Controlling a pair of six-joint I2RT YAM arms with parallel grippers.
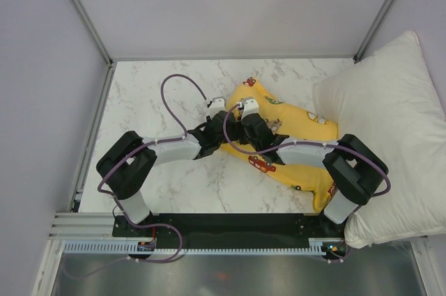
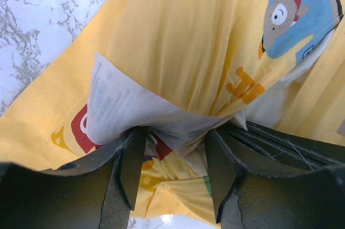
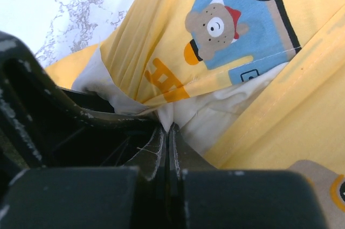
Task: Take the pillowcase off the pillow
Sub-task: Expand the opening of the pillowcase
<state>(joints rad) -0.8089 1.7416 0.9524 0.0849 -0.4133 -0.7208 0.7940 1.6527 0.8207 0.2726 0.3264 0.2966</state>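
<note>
The pillowcase (image 1: 296, 125) lies just left of the big white pillow (image 1: 390, 122), our right claw (image 3: 168, 132) clenched on the cream pillow (image 3: 215, 113) at its mouth, our left claw (image 2: 175, 159) astride bunched cloth, grip impossible to tell, so we risk dragging both together if it catches the pillow too.

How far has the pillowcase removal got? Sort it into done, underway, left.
Done: both grippers sit at the open end of the case. Underway: the right gripper is shut on the pillow at the case's gathered hem; the left gripper has jaws apart around it. Left: the pillow, peeking out pale, is inside; all pulling-off remains.
</note>
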